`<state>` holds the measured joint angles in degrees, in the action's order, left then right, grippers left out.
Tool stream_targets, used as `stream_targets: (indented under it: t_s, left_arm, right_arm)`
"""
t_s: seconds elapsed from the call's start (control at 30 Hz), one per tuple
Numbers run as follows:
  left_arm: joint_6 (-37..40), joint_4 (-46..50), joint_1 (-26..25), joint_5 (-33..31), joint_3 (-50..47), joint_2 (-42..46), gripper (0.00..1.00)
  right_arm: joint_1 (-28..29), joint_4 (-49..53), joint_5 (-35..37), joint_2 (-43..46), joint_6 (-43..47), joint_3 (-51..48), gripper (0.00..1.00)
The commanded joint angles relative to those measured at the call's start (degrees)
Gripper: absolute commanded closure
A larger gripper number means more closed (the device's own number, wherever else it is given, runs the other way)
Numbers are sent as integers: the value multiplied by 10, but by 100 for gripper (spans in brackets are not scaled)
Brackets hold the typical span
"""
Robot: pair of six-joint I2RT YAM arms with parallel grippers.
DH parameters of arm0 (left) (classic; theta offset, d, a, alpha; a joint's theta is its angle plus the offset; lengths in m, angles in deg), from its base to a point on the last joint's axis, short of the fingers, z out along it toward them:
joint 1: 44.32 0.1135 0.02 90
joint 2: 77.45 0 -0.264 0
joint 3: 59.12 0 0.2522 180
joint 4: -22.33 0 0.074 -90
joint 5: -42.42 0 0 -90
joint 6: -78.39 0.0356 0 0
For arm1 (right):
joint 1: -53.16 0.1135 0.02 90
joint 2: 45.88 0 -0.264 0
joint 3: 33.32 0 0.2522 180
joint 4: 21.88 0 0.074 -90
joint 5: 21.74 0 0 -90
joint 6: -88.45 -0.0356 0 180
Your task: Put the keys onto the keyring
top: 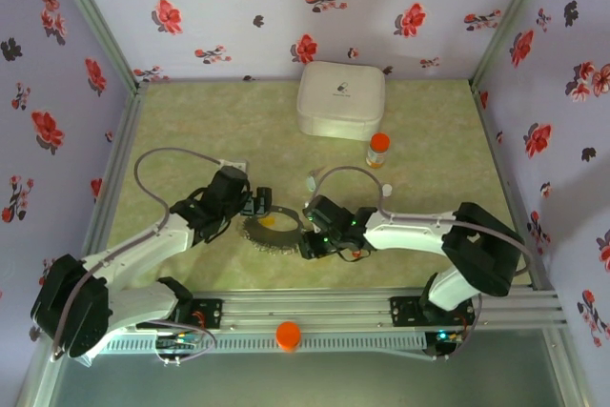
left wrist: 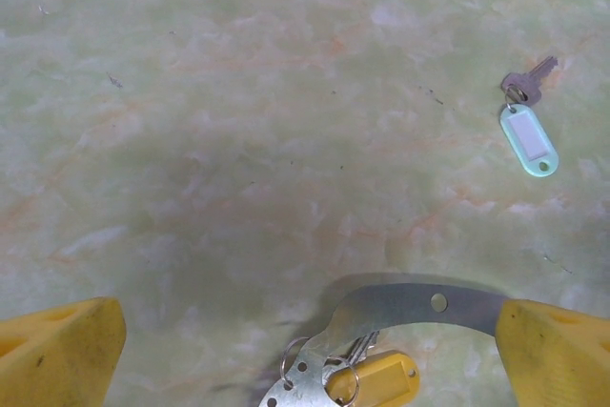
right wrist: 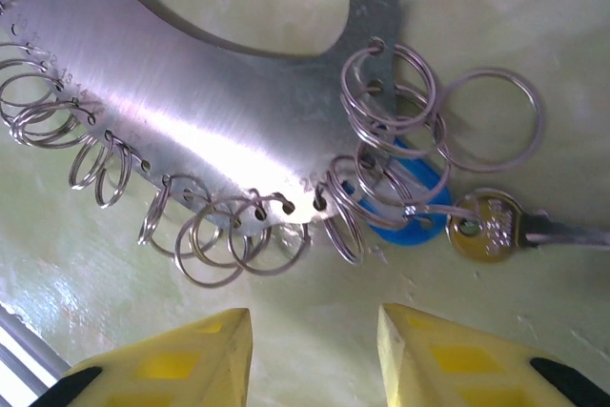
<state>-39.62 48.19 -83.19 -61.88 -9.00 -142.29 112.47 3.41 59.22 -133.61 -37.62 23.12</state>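
Looking down on the pale green marbled table (top: 191,131), the biggest loose thing is a white rounded square box (top: 340,99) at the back. It's got a small dark logo on the lid, way too small to read.

Both arms meet mid-table near the front. The left gripper (left wrist: 305,331) has its yellow fingers spread wide and isn't holding anything. The flat silvery metal keyring hoop (right wrist: 191,92), punched with holes and hung with loads of split rings, lies on the table between them. Its edge reaches the right-hand finger, but I can't tell if it touches. The right gripper (right wrist: 315,316) hovers just beside the hoop's outer edge, jaws partly apart, nothing in them.

An orange-capped bottle (top: 378,150) stands upright just in front of the box.

A blue plastic tag (right wrist: 405,228) and a brass-coloured key (right wrist: 484,226) hang off rings at one end of the hoop. A yellow plastic tag (left wrist: 374,378) is ringed on too. A pale mint tag with a small grey key (left wrist: 529,140) lies well apart. The stampings by the holes and on the brass key are unreadable.
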Motion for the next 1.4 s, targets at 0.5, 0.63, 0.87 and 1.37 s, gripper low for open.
stream_targets:
  t_s: [0.5,0.63,0.87,1.37]
  left_arm:
    - [-10,13,7,4,-4,24,0]
    - [-7,14,8,4,-4,26,0]
    - [-13,1,10,5,-9,19,0]
    - [-14,6,11,5,-15,33,0]
  right_arm:
    - [1,-2,39,-27,26,33,72]
    - [3,-2,21,20,28,7,70]
    - [2,3,46,15,15,-9,60]
    - [2,-45,51,-39,15,25,75]
